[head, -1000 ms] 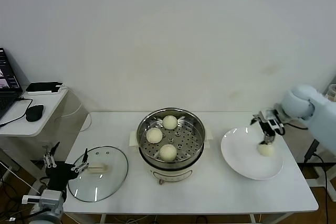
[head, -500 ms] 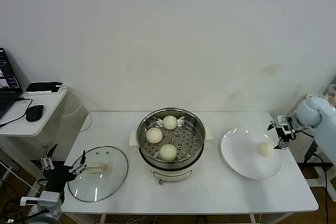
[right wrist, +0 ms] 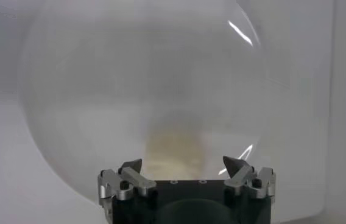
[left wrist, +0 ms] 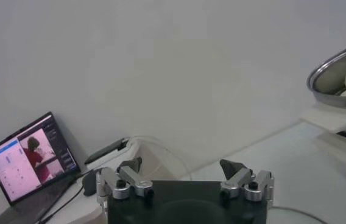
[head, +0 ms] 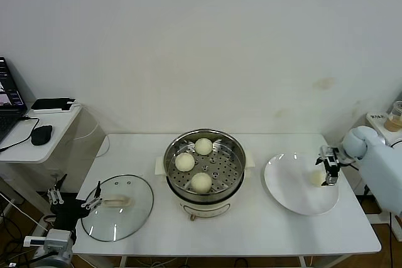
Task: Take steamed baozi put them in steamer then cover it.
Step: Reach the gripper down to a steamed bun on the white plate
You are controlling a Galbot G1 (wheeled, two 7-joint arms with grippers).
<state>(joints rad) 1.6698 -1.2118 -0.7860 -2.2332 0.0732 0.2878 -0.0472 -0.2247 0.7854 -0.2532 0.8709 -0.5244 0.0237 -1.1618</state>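
Observation:
Three cream-white baozi point(head: 201, 182) lie on the perforated tray of the shiny steamer point(head: 233, 150) at the table's middle. A fourth baozi point(head: 316, 178) lies on the white plate point(head: 289, 194) at the right. My right gripper point(head: 329, 172) is open, right beside this baozi on its right side; in the right wrist view the bun point(right wrist: 176, 152) sits between the spread fingers of my right gripper point(right wrist: 184, 164). The glass cover point(head: 117, 206) lies flat on the table at the left. My left gripper point(head: 75, 202) is open and empty at the table's left edge, next to the cover.
A side desk at the far left carries a laptop point(head: 7, 101) and a mouse point(head: 41, 134). A white wall stands behind the table. The table's right edge is just past the plate. A cup point(head: 396, 115) stands on a shelf at the far right.
My right gripper moved away from the baozi to the right, then came back down close beside it at the plate's right side. The left arm barely moved.

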